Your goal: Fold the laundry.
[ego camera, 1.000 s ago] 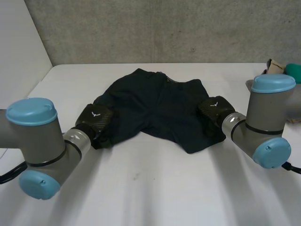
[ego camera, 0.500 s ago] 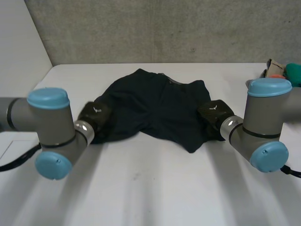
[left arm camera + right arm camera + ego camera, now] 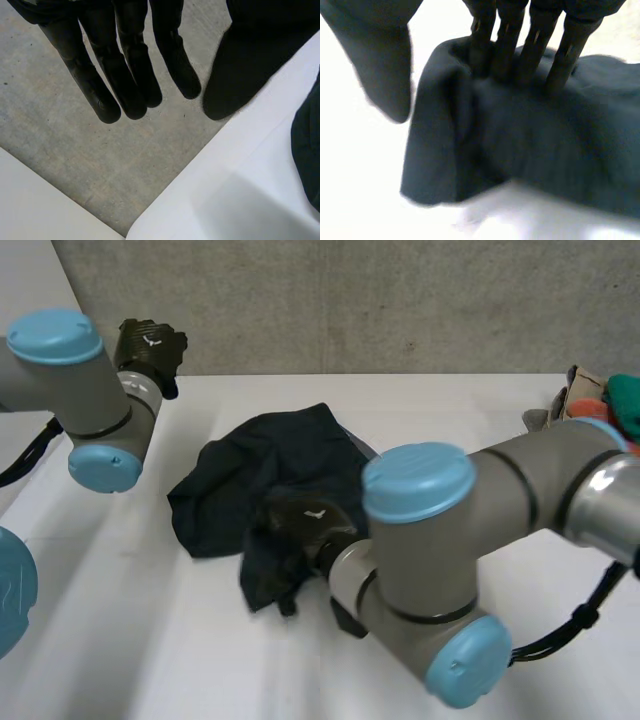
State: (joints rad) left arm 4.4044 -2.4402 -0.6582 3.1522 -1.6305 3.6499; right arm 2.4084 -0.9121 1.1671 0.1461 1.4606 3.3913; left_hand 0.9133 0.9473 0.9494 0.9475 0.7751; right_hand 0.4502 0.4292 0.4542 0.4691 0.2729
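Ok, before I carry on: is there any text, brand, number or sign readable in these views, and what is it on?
No words or numbers can be read.
White winged emblem, no letters: on the back of the left hand.
Same emblem: on the back of the right hand, which rests on the dark garment.
Dark garment: no label or print visible.
Coloured things at the head view's right edge: any print is too small to read.

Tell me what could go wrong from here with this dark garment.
1. The right hand presses straight fingers on the dark garment, thumb apart. With no pinch, a drag may slip or bunch it.
2. The left hand is open up by the wall, off the cloth, so nothing anchors the other side and it might slide whole.
3. The garment lies crumpled, so a fold may set uneven.
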